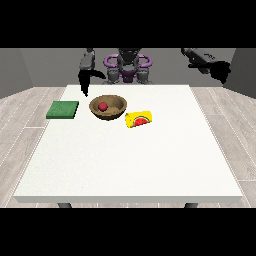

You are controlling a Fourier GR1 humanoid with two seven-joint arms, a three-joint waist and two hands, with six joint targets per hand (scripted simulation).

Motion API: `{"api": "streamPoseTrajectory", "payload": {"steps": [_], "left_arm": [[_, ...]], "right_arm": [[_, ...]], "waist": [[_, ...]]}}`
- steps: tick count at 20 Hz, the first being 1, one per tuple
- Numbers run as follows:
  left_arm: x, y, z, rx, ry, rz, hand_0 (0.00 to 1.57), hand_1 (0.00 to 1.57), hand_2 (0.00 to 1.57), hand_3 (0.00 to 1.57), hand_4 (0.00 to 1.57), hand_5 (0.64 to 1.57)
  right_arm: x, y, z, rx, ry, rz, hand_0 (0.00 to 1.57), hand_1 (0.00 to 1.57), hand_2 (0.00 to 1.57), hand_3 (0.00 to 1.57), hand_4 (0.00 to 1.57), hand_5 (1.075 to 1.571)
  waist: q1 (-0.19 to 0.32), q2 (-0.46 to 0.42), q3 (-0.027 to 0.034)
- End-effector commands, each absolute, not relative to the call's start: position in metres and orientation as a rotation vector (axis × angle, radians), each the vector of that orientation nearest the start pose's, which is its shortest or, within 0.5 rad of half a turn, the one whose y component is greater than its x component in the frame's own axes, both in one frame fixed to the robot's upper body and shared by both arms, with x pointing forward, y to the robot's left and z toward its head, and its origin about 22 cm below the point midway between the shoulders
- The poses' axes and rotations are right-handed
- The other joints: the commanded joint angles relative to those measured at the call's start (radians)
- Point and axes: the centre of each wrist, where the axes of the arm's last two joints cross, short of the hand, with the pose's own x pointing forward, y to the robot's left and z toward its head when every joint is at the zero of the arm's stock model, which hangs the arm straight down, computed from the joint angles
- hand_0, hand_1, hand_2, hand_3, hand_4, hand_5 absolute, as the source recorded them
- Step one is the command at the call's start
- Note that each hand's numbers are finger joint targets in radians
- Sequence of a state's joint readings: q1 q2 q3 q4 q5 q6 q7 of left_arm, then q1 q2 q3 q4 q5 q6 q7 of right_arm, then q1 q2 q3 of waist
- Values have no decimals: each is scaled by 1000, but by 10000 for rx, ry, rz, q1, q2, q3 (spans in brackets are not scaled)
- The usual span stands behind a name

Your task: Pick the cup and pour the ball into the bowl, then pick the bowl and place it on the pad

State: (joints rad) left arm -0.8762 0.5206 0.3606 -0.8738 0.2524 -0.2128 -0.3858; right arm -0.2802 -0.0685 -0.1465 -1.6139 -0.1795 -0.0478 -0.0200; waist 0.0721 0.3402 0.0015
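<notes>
A brown wooden bowl [108, 107] stands on the white table [130, 155] with a red ball [102, 106] inside it. A yellow cup [139, 119] with a watermelon print lies on its side just right of the bowl. The green pad [63, 109] lies flat to the bowl's left. The hand at the view's left [84, 81] hangs above the table's far edge, behind and left of the bowl, with fingers pointing down and nothing in it. The hand at the view's right [220, 70] is raised high, beyond the table's far right corner, holding nothing.
The robot's torso [128, 67] stands behind the table's far edge. Wooden floor surrounds the table on all sides.
</notes>
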Motion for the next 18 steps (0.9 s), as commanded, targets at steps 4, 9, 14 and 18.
{"api": "streamPoseTrajectory", "payload": {"steps": [4,9,14,18], "left_arm": [[399,386,279,879,-22558,-632,0,0,0,0,0,1533],[391,389,304,1243,-22966,-599,0,0,0,0,0,1548],[382,401,335,862,-23047,-481,0,0,0,0,0,1536],[382,396,322,674,-22780,-816,0,0,0,0,0,1539]], "right_arm": [[319,-262,31,933,-17964,-1999,0,0,0,0,341,1571],[330,-271,4,1014,-17766,-1780,0,0,0,0,286,1570],[356,-248,12,1423,-17433,-2408,0,0,0,0,374,1570],[359,-270,-4,1201,-16959,-2963,0,0,0,0,401,1571]], "waist": [[-123,-17,1],[-309,232,-1],[-304,207,-8],[-47,-113,-6]]}}
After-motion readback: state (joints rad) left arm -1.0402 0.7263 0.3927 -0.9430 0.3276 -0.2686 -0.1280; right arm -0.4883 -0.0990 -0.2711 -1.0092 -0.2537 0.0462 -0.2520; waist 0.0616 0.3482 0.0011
